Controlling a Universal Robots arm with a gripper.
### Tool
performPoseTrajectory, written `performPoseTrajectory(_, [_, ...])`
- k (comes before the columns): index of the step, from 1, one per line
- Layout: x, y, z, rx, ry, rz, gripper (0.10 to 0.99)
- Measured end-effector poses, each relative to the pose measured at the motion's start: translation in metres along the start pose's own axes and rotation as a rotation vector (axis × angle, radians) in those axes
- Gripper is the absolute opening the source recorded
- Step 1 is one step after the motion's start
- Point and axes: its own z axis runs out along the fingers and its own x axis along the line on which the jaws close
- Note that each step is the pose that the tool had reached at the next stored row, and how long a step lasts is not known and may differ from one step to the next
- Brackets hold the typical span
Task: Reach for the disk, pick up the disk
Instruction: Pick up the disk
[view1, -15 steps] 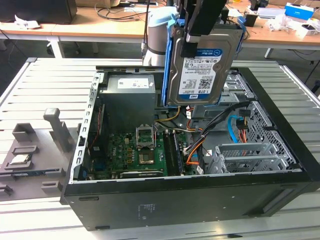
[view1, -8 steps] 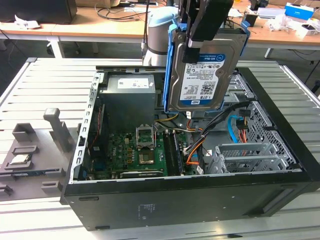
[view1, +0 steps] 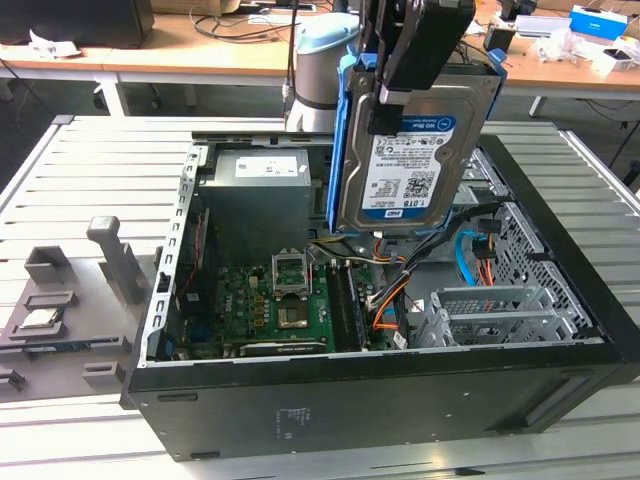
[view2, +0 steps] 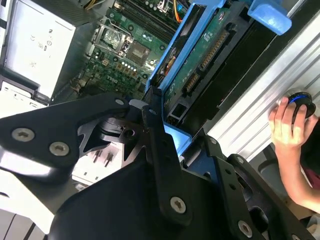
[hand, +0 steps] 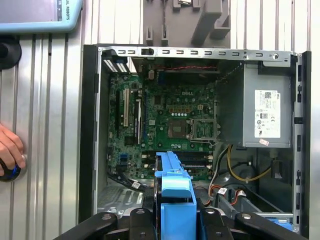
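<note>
My claw (view1: 400, 75) was shut tight on the disk (view1: 405, 160), held up high over the open computer case (view1: 370, 400), & if my grip slipped it could've dropped & smashed the green board (view1: 270, 310) w/ its wires.

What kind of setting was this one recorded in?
Most likely a robotics lab or workshop set up for computer disassembly. An open desktop PC case lies on a slatted metal workbench, the gripper holds the disk above it, and wooden desks with cables stand behind.
</note>
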Motion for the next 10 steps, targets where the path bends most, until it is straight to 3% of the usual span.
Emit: performPoseTrajectory(10, [0.0199, 0.0005, 0.0003, 0.0, 0.0, 0.0, 0.365])
